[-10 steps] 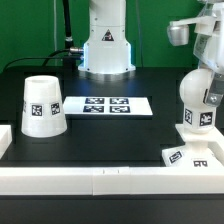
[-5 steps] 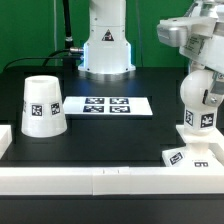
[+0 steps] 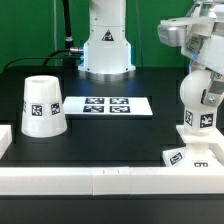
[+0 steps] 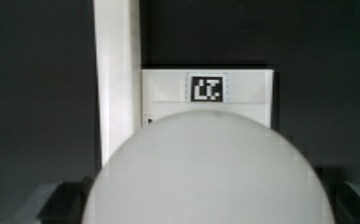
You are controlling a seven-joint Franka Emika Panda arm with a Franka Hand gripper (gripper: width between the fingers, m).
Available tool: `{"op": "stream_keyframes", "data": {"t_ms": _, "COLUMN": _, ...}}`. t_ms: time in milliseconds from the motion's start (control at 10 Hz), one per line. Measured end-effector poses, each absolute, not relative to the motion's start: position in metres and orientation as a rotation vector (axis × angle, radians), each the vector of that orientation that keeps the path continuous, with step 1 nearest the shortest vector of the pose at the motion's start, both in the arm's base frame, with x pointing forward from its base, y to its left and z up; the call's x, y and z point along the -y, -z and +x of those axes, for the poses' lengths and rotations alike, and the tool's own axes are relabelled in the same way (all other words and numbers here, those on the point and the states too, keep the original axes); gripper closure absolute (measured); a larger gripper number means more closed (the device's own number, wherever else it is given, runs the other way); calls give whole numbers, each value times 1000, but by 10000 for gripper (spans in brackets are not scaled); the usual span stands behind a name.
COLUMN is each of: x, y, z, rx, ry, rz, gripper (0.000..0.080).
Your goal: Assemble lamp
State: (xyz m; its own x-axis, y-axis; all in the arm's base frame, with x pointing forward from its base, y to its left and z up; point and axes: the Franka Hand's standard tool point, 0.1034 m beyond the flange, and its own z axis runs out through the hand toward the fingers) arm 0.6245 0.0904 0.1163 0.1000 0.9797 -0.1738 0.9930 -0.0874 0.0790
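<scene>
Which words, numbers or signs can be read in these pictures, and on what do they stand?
None: no words or numbers are readable.
The shade, the bulb, the base and the marker board carry only black-and-white square tags, patterns, not letters.

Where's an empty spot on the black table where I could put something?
The widest bare patch lies in front of the marker board, between the shade and the base. A narrower strip runs between marker board and bulb. The exterior view's right is crowded with bulb and base.
</scene>
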Motion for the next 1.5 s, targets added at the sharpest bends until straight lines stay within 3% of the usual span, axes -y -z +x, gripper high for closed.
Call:
{"op": "stream_keyframes", "data": {"t_ms": 800, "x": -92, "y": -115, "z": 619, "rx": -1136, "ry": 52, "rz": 2740, "gripper": 223}}
{"op": "stream_keyframes", "data": {"t_ms": 1100, "x": -96, "y": -114, "z": 615, "rx": -509, "ry": 72, "rz": 2948, "gripper": 223}}
{"op": "stream_keyframes", "data": {"t_ms": 1500, "x": -99, "y": -114, "z": 617, "rx": -170, "ry": 35, "rz": 2991, "gripper": 223}}
